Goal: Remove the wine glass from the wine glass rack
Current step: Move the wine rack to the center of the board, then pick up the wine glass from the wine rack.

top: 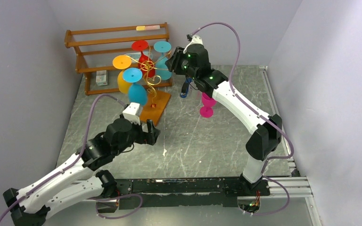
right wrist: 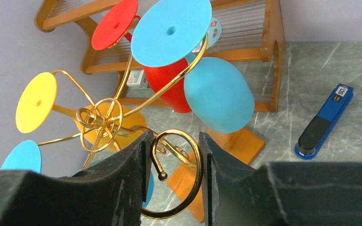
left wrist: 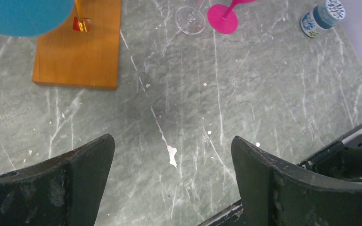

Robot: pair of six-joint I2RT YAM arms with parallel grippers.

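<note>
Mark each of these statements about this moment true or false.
1. A pink wine glass stands upright on the table, off the wine glass rack. True.
2. The left gripper is shut on a glass. False: it is open and empty over the table.
3. The wine glass rack has no glasses left. False: four hang on it, a red glass, a yellow glass and two blue glasses.
4. The right gripper has a bare gold scroll arm between its fingers. True.
</note>
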